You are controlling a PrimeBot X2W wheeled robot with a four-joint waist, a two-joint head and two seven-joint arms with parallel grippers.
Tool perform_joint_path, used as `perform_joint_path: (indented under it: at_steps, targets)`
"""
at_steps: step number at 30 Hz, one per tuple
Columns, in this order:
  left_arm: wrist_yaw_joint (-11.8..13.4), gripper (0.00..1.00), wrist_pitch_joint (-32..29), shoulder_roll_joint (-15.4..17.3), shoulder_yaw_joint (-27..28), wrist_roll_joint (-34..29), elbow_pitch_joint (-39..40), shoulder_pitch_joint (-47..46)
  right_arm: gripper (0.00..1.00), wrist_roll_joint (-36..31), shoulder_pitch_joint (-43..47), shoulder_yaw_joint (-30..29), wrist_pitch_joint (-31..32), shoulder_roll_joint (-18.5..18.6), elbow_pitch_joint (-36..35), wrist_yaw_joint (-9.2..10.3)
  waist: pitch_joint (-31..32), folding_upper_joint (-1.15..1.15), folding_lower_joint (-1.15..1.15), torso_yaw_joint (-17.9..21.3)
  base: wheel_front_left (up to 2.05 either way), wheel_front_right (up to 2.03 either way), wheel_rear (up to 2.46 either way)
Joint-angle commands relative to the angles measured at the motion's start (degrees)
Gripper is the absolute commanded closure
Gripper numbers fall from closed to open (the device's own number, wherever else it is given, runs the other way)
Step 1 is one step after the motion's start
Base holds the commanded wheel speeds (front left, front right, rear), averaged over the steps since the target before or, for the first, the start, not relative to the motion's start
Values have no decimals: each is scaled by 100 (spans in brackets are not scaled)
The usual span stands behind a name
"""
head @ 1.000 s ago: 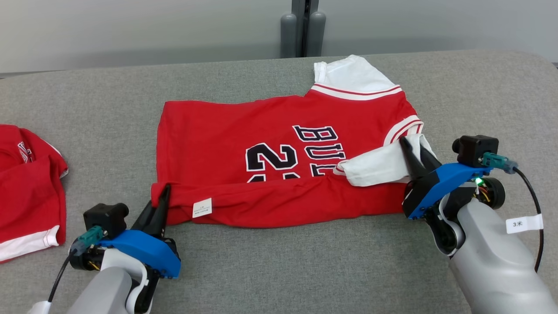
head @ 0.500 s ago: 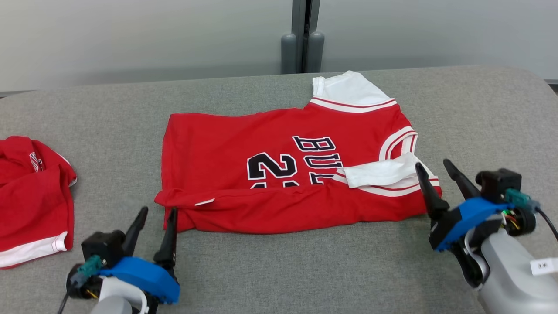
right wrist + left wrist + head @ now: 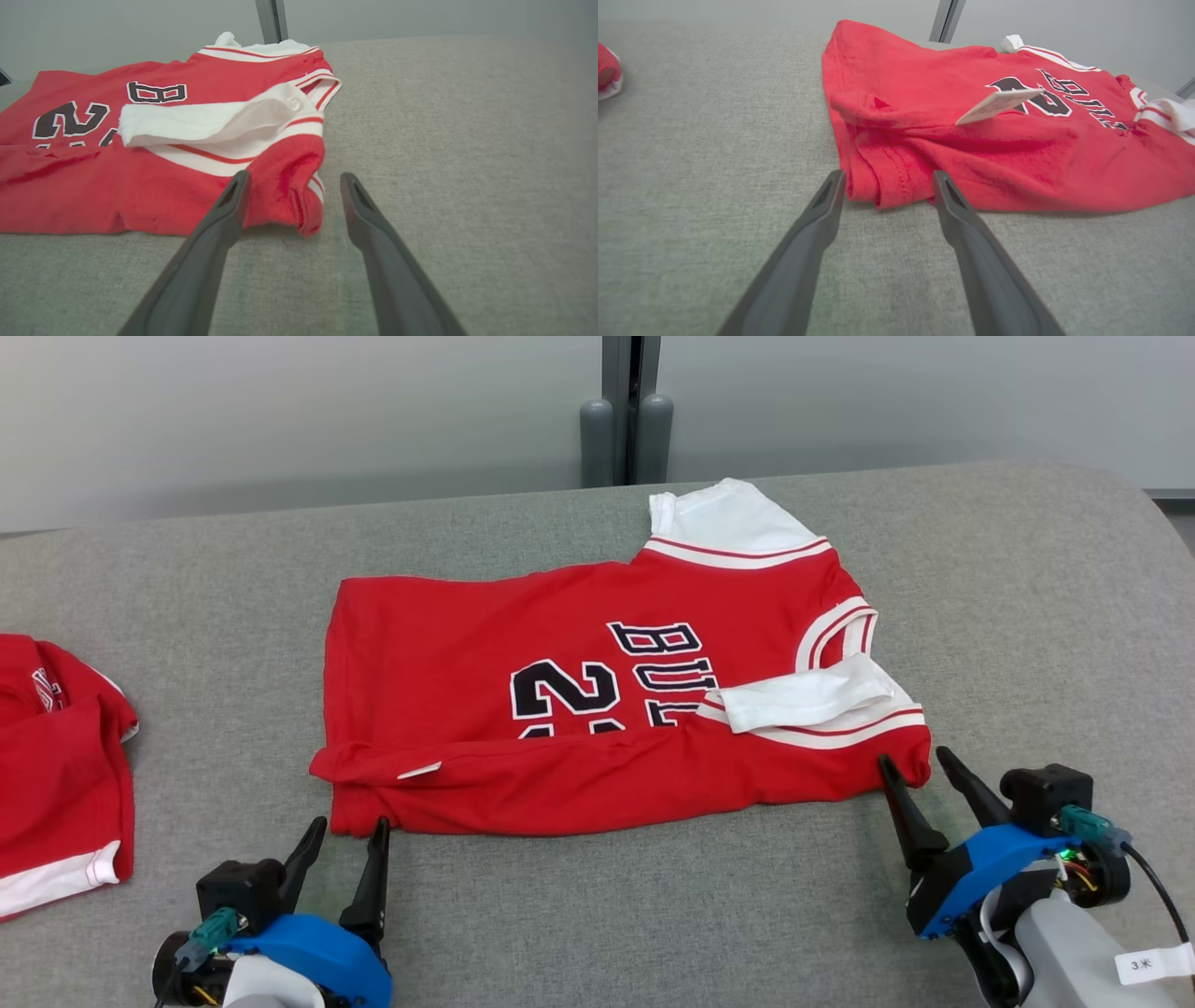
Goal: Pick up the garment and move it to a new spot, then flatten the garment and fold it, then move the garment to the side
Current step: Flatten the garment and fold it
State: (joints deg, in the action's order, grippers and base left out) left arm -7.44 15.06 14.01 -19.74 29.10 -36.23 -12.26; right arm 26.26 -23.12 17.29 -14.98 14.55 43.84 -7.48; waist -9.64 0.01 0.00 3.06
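Observation:
The garment point(image 3: 579, 709) is a red jersey with black lettering and white sleeves, lying on the grey table with its near long edge folded over itself. My left gripper point(image 3: 350, 829) stands open just in front of the jersey's near left corner point(image 3: 878, 186), holding nothing. At the near right corner point(image 3: 294, 196) my right gripper point(image 3: 913, 763) is also open, its fingertips close to the cloth with nothing between them. A white label point(image 3: 999, 105) sticks out of the fold, and a white sleeve point(image 3: 205, 121) lies folded onto the red front.
A second red garment point(image 3: 56, 765) with a white hem lies at the table's left edge. The grey padded table point(image 3: 1027, 616) has bare cloth to the right and in front of the jersey. Two grey posts point(image 3: 616, 439) stand behind the far edge.
Both grippers have opened and let go of the folded edge, then drawn back toward me off the jersey. The folded flap now lies bunched and raised. The head camera has shifted a little.

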Motion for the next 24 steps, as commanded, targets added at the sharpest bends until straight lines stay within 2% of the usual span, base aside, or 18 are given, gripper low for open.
perform_joint_path:
  at_steps: [1,10,11,12,13,14,24]
  targets:
    - [-7,0,15,-3,-6,-41,-11,-90,0,-38,-42,3,-28,-33,20,-3,-15,-1,0,-1,0,0,0]
    - [-7,0,16,-51,-55,34,-455,-474,0,-78,-279,52,-25,-230,332,-3,-188,-1,0,47,0,0,0]
    - [-7,12,15,-58,-60,75,-491,-514,0,-68,-304,60,-24,-254,397,-3,-197,-1,0,50,0,0,0]
    - [-7,43,15,-65,-84,107,-518,-523,29,-57,-331,63,-25,-271,443,-3,-202,-1,0,54,0,0,0]
    - [-7,86,15,-77,-93,159,-502,-523,83,-37,-358,63,-25,-280,473,-3,-205,-1,0,52,0,0,0]
    - [-7,100,15,-80,-109,204,-477,-510,100,-8,-368,60,-25,-289,489,-3,-199,-1,0,45,0,0,0]
    - [-7,100,16,20,32,475,365,209,100,161,178,-152,-25,-140,66,-2,162,-1,0,-110,0,0,0]
